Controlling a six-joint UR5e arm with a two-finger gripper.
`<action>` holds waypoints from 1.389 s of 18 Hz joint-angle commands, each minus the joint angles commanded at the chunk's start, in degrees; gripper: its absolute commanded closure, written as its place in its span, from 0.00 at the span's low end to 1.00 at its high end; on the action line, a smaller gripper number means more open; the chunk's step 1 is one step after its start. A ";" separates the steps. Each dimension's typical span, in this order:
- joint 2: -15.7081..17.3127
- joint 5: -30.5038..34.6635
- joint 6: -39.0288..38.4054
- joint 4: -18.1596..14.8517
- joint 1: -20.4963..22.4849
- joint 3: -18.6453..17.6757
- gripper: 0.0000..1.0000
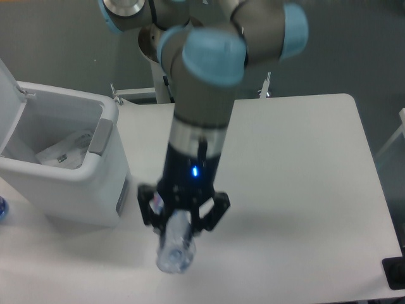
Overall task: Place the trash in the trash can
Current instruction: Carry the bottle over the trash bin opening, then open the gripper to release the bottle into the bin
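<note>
Bag (63, 151) inside bin (76, 190); jaws grip bottle (176, 248).

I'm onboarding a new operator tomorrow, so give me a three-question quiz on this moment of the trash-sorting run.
1. True or false: the gripper is closed around the clear bottle.
2. Where does the trash can stand relative to the gripper? A) to the left in the picture B) to the right in the picture C) directly behind the arm
3. Fill in: the item already lying inside the trash can is the translucent white ____.

Key: 1 true; 2 A; 3 bag
</note>
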 joint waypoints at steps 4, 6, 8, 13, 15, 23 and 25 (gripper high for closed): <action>2.20 -7.56 -0.09 1.14 -0.44 -0.17 0.65; 3.70 -10.28 -0.35 1.23 -1.14 -0.70 0.65; 5.36 -12.14 -0.79 1.23 -2.37 -1.93 0.65; 9.50 -12.67 0.09 3.77 -5.71 -9.91 0.64; 10.64 -12.93 1.66 5.27 -7.29 -13.61 0.64; 12.22 -12.85 7.55 5.80 -10.89 -20.29 0.59; 13.36 -12.85 9.31 5.80 -11.07 -22.49 0.57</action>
